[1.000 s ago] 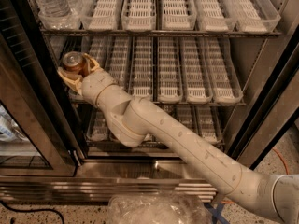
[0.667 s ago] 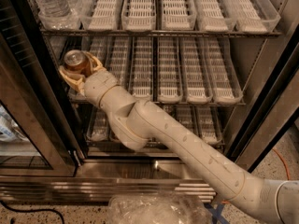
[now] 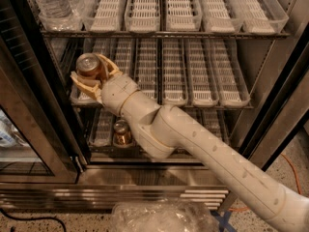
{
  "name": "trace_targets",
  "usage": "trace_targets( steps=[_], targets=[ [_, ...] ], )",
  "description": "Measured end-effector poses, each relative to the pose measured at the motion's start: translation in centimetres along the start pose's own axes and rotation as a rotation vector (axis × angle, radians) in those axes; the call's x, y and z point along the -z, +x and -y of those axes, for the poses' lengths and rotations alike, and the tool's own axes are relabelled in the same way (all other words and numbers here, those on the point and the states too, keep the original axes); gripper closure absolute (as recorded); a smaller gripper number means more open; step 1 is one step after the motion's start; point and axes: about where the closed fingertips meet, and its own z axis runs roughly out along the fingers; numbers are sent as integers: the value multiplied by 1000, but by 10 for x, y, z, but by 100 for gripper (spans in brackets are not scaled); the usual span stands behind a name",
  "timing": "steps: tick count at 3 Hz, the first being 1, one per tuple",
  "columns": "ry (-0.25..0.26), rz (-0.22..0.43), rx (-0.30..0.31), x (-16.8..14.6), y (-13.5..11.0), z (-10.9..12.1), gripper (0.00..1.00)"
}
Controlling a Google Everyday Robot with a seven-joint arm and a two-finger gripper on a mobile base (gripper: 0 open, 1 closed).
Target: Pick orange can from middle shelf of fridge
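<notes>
The orange can (image 3: 90, 66) is coppery brown with a silver pull-tab top. It sits between the fingers of my gripper (image 3: 91, 74), which is shut on it at the front left of the middle shelf (image 3: 203, 98). The can is held just above the front lip of the left lane trays. My pale arm (image 3: 203, 153) reaches in from the lower right, across the open fridge (image 3: 270, 129). The can's lower body is hidden by the fingers.
A second brown can (image 3: 121, 132) stands on the bottom shelf under the arm. Clear water bottles (image 3: 53, 4) stand at the top shelf's left. The glass door (image 3: 24, 129) hangs open at left. A clear plastic bag (image 3: 164, 216) lies on the floor in front.
The gripper with the can has moved up and a little outward from the shelf's left lane. The arm's elbow has shifted slightly right.
</notes>
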Motion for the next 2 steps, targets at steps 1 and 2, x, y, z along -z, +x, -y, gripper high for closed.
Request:
trace_targets(
  steps=[1, 2],
  targets=[
    [-52, -66, -69, 31, 2, 22, 100],
    [-133, -108, -227, 30, -12, 25, 100]
  ],
)
